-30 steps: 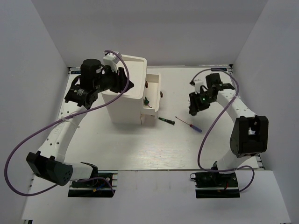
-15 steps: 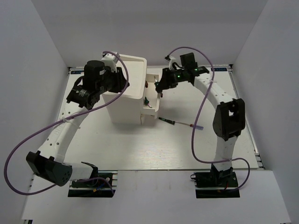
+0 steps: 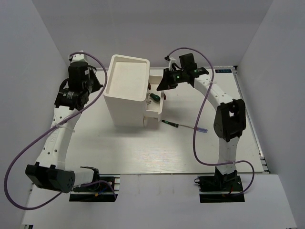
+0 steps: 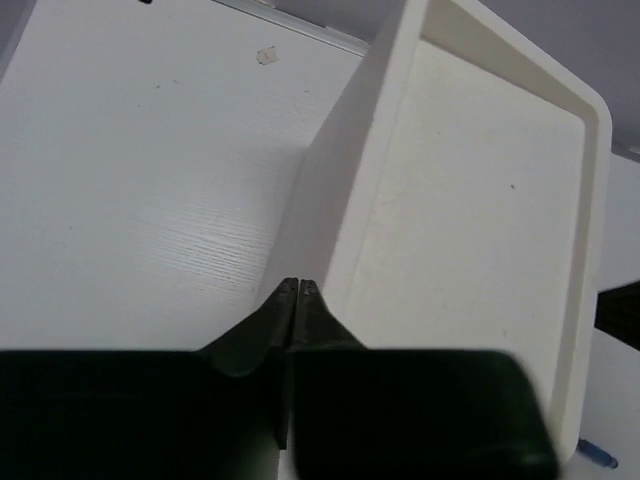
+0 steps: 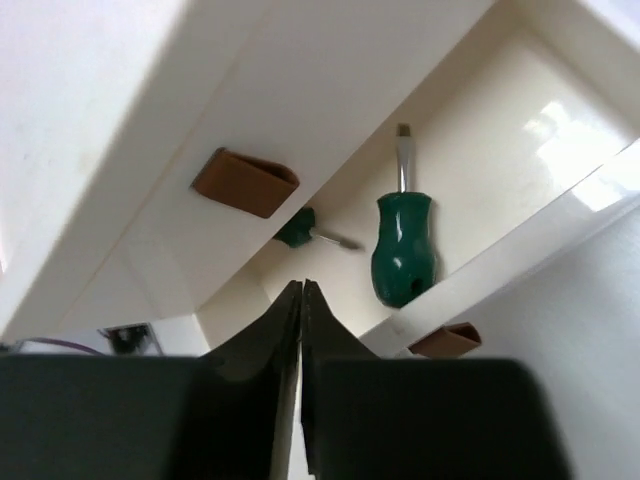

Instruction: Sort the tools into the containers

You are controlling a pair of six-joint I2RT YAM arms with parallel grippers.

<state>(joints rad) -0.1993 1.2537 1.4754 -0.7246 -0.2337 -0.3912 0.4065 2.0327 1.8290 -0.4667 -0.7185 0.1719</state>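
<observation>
Claws, two of them, are both pinched fully shut with their finger tips meeting and nothing between them. The left claw [image 4: 297,290] hangs just beside the upper left edge of the one white cabinet [image 4: 470,200], over bare bench [image 4: 150,180]. The right claw [image 5: 302,290] points into the cabinet's open front side, close above the pulled-out drawer. One drawer stands out from the cabinet: the lower drawer [image 3: 153,113], which sticks out towards the right; the upper drawer is shut. The right wrist view shows two brown knobs, one [image 5: 245,182] on the upper drawer's front and one [image 5: 445,340] on the lower drawer's front. Two screwdrivers lie inside the lower drawer: a stubby green screwdriver [image 5: 403,250] with its blade pointing away from the claw, and a small green-handled screwdriver [image 5: 300,228] partly tucked under the upper drawer. Two more screwdrivers lie on the bench to the right of the cabinet's foot: a dark-handled screwdriver [image 3: 170,123] near the lower drawer, and a blue-handled screwdriver [image 3: 200,130] farther right, close to the first but apart from it. That makes four screwdrivers in view.
</observation>
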